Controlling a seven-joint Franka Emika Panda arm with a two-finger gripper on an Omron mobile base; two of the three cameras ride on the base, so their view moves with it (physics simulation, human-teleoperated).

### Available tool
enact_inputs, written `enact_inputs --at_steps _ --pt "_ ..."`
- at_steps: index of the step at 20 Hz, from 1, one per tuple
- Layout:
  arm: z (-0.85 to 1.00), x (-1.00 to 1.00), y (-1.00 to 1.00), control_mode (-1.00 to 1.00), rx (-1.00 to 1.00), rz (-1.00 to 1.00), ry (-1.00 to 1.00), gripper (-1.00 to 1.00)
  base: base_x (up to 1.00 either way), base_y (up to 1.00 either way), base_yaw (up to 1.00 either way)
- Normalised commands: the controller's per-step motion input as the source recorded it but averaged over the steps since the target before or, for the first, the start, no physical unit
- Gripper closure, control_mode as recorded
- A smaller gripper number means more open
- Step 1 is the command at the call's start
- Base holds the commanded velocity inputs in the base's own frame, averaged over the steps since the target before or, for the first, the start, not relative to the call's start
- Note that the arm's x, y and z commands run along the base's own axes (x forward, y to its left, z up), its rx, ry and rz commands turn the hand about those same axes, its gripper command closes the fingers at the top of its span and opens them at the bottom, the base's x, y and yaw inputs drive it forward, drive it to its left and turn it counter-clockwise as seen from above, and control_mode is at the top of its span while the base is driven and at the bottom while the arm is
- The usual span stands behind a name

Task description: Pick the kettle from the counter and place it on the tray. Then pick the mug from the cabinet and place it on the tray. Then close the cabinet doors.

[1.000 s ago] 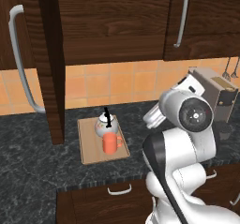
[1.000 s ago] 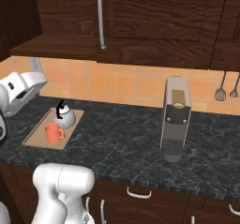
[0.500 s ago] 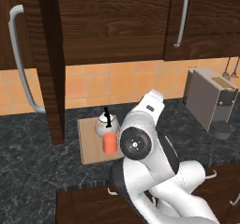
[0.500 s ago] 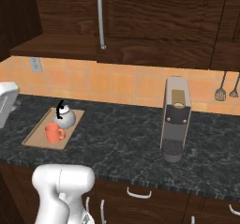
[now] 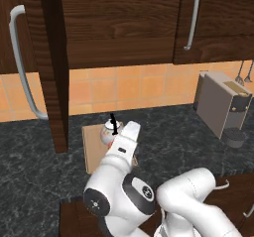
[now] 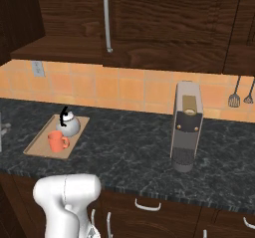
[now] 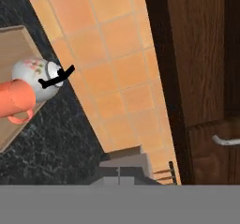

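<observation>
The kettle (image 6: 68, 124) and the mug (image 6: 58, 142) both stand on the tray (image 6: 39, 145), the mug just beside the kettle at its 7 o'clock in the right base view. In the hand view both items lie at 9 o'clock, well apart from the gripper, whose fingers are pressed together on nothing. One cabinet door (image 5: 53, 67) stands open, edge-on, above the counter (image 6: 124, 152).

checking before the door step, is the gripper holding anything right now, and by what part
Nothing is held. The kettle and the mug both sit on the tray, and the gripper is shut with nothing in it.
</observation>
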Motion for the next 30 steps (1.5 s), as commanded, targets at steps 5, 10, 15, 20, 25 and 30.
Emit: enact_inputs --at_steps 5,10,15,20,25,30 --pt "-0.05 0.06 0.81 -1.00 -0.29 0.00 0.03 1.00 0.00 0.00 0.00" --pt "0.10 0.00 0.72 -1.00 -0.37 0.00 0.12 1.00 0.00 0.00 0.00" --pt "0.28 0.00 0.52 -1.00 -0.29 -0.01 0.00 1.00 0.00 0.00 0.00" --pt "0.35 0.05 0.31 -1.00 -0.22 0.00 -0.11 1.00 0.00 0.00 0.00" --pt "0.25 0.25 0.23 -1.00 -0.30 0.10 -0.19 1.00 0.00 0.00 0.00" --pt "0.20 0.12 0.19 -1.00 -0.25 0.11 -0.38 1.00 0.00 0.00 0.00"
